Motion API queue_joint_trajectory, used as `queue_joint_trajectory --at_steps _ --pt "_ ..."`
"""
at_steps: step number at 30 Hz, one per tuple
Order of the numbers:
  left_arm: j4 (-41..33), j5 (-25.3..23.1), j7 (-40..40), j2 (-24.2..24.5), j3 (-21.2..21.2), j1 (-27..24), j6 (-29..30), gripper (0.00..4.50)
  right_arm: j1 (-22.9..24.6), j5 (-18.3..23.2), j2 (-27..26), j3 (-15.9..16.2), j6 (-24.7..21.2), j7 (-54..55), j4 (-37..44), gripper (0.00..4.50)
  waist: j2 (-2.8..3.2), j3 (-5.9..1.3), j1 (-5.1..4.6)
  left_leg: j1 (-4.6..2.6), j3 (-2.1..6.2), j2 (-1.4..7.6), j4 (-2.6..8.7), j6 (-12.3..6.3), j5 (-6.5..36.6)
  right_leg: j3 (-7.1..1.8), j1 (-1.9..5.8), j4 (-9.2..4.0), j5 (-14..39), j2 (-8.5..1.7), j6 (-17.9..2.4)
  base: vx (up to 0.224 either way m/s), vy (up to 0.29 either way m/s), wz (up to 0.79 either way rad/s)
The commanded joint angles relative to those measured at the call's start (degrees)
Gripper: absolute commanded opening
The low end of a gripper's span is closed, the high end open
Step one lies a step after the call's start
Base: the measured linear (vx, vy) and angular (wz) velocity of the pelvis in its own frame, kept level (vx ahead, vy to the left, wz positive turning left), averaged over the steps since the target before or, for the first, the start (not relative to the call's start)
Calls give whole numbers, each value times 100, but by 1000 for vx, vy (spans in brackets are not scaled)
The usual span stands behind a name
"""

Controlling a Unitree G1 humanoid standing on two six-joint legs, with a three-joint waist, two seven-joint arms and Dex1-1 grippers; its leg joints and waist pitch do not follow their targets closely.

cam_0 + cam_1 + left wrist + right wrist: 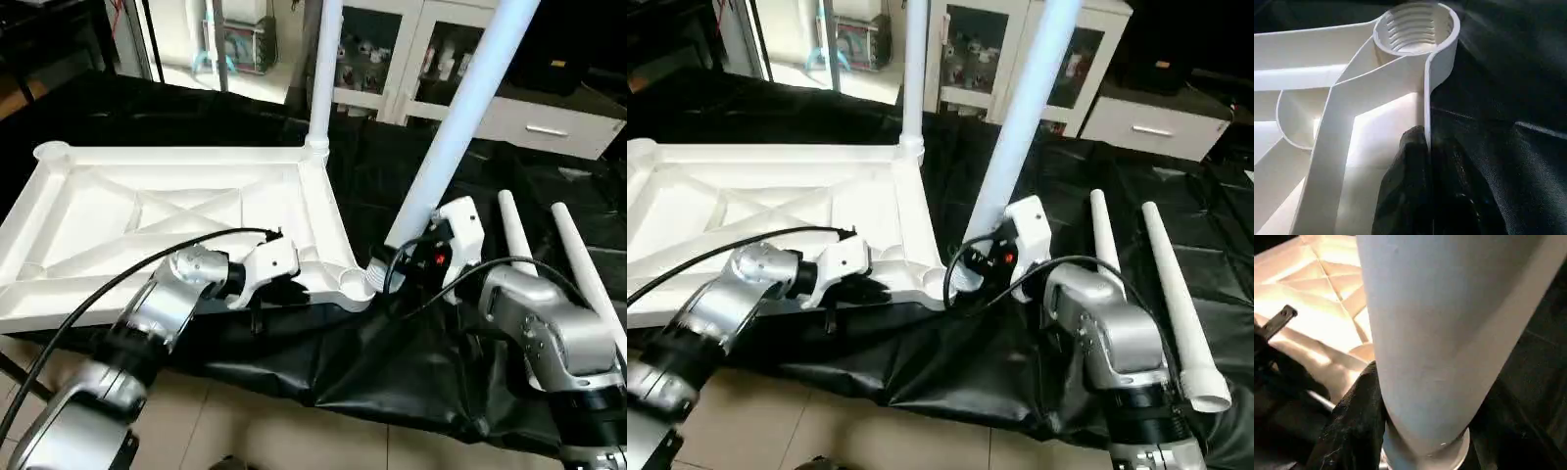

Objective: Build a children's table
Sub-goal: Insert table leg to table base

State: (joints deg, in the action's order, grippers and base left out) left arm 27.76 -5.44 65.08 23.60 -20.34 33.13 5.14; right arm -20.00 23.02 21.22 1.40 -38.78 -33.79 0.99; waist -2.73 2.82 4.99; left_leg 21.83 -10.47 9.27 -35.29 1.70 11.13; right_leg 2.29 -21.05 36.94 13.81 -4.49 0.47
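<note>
Far socket (316, 145) holds leg (324, 59); near socket (1417, 27) seemingly empty.

Leg (1435, 333) in jaws, by tabletop (1317, 298).

2 loose legs (549, 259) block the cloth right of the right hand (397, 262).

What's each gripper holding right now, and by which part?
The left gripper is pinched on the table top's near rim wall, just short of the empty corner socket. The right gripper grips a tilted leg near its lower end, beside that socket.
</note>
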Motion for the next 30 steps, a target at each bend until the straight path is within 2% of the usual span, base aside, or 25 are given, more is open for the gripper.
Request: queue_joint_trajectory --at_steps 1,8,10,11,13,14,21,24,30 --pt "16 -104 92 -22 -319 -207 121 7 -83 153 36 -97 -126 -132 -27 190 23 -311 -8 -166 163 452 538 167 923 -265 132 -420 -22 -498 -1343 0 0 0" --pt "-543 -113 321 95 -434 -318 266 7 -135 440 170 99 -165 -911 -54 190 -16 -348 3 -165 130 443 490 -159 335 -241 155 -363 -701 -482 -1472 0 0 0" --pt "-581 -122 323 95 -430 -330 284 7 -143 437 188 143 -151 -989 -75 190 -8 -344 8 -168 127 446 487 -204 289 -236 146 -363 -695 -480 -1505 0 0 0" --pt "-658 -132 384 120 -466 -337 302 7 -222 282 200 289 46 -1119 -293 190 -45 -337 2 -166 123 446 491 -209 329 -231 145 -370 -574 -481 -1521 0 0 0" --pt "-743 -108 460 172 -503 -356 322 7 -368 210 156 357 150 -1212 -569 190 -23 -328 -8 -168 121 446 503 -132 471 -232 133 -394 -294 -489 -1532 0 0 0" --pt "-788 -97 483 194 -513 -369 338 7 -415 203 144 363 154 -1258 -644 190 -40 -324 -9 -178 112 450 505 -76 532 -237 130 -402 -210 -487 -1524 0 0 0" --pt "-957 -92 563 300 -494 -439 330 7 -597 22 273 602 261 -1598 -957 190 -48 -342 -4 -176 88 447 487 -104 308 -235 143 -363 -534 -466 -1485 0 0 0" --pt "-943 -81 582 322 -508 -427 311 7 -600 16 379 675 236 -1731 -888 190 -80 -342 -10 -179 78 450 482 -129 321 -236 141 -368 -525 -462 -1486 0 0 0" --pt "-817 -103 550 327 -495 -383 297 7 -461 3 588 725 192 -1955 -648 190 -74 -346 -6 -185 76 459 484 -82 393 -238 141 -369 -482 -463 -1477 0 0 0"
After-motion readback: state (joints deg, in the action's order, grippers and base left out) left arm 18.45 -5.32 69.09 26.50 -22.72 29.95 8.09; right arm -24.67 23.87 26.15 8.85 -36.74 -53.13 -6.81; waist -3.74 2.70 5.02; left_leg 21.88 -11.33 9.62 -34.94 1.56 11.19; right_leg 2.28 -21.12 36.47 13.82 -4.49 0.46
